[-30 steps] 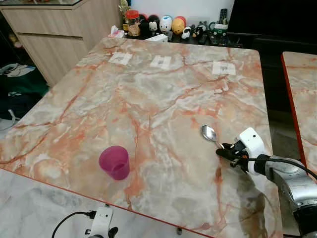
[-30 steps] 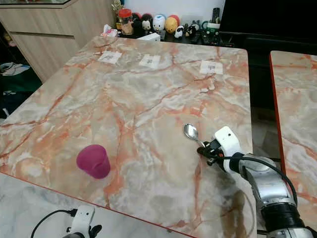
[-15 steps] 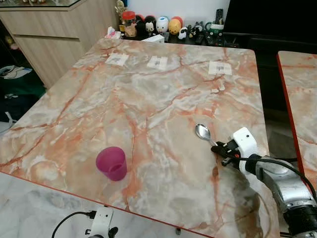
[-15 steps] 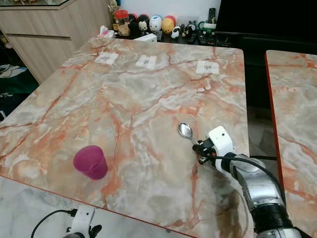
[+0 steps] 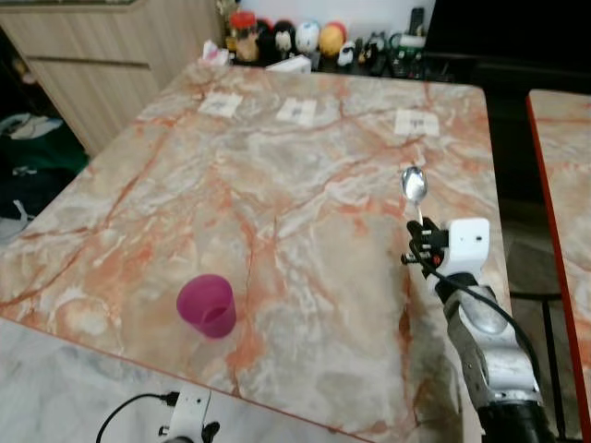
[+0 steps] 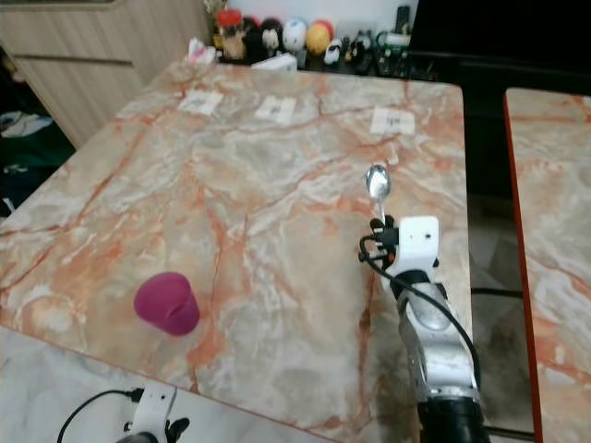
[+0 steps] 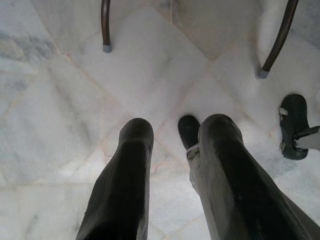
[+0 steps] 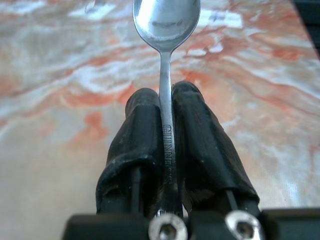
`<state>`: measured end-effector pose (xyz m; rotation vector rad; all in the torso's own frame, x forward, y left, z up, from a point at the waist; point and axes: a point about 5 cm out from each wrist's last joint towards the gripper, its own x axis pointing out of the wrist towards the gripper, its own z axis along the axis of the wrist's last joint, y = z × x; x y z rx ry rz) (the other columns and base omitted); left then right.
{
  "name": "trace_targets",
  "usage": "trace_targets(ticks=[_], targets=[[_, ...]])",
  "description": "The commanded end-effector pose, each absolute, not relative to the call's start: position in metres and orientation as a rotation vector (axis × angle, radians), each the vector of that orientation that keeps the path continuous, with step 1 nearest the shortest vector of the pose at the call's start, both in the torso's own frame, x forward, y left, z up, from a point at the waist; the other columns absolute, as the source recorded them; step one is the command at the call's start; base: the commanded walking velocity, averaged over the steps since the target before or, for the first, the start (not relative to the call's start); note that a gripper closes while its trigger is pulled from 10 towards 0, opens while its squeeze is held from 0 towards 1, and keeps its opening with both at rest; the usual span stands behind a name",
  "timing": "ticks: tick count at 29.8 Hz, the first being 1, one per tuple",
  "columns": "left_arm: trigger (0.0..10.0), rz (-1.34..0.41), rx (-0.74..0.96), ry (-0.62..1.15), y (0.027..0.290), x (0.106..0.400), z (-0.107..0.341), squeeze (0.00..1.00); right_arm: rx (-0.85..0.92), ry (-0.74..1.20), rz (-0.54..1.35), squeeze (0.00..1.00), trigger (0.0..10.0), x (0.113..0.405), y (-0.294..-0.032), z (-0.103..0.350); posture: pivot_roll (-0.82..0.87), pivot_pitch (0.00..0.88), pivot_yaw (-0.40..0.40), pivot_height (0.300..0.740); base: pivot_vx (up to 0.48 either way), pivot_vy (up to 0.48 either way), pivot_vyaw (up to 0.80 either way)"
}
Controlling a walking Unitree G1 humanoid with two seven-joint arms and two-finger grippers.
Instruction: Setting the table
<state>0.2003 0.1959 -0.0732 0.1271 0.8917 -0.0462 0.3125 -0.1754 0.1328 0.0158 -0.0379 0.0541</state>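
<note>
Right gripper [image 5: 421,249] clamping spoon [image 5: 414,185] by its handle, above table [image 5: 277,185]; cup [image 5: 207,305] apparently placed; spoon unplaced. Left gripper [image 7: 170,170] hanging idle, fingers parted.

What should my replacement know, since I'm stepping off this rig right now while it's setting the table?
Right gripper: shut on the spoon, handle pinched between both fingers, bowl pointing toward the table's far edge, held over the right side of the marble table.
Left gripper: open, hanging idle above the white tiled floor.
Pink cup: upright near the table's near edge, left of the right arm and well apart from the spoon.
Three paper labels lie along the far side of the table.
Done: cup on table, spoon in hand.
Left: set the spoon down, probably at a place by the cup or a label.
</note>
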Motion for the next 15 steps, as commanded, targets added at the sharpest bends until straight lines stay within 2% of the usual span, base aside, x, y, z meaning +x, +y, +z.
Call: trace_targets(ticks=[1,4,12,15], targets=[[10.0,-0.036,0.135,0.92,0.201,0.195,-0.076,0.0,0.033,-0.106,0.02,0.0,10.0,0.305,-0.174,0.139,-0.15,0.127,0.054,0.74,0.0,0.0,0.0],[10.0,-0.035,0.134,0.919,0.202,0.195,-0.076,0.0,0.08,-0.146,-0.045,0.0,10.0,0.297,-0.175,0.146,-0.15,0.123,0.047,0.74,0.0,0.0,0.0],[10.0,-0.038,0.132,0.919,0.2,0.195,-0.076,0.0,0.05,-0.177,-0.086,0.0,10.0,0.287,-0.187,0.153,-0.17,0.116,0.049,0.74,0.0,0.0,0.0],[10.0,-0.046,0.132,0.917,0.196,0.196,-0.076,0.0,0.048,-0.185,-0.086,0.0,10.0,0.293,-0.186,0.158,-0.16,0.106,0.044,0.74,0.0,0.0,-0.8]])
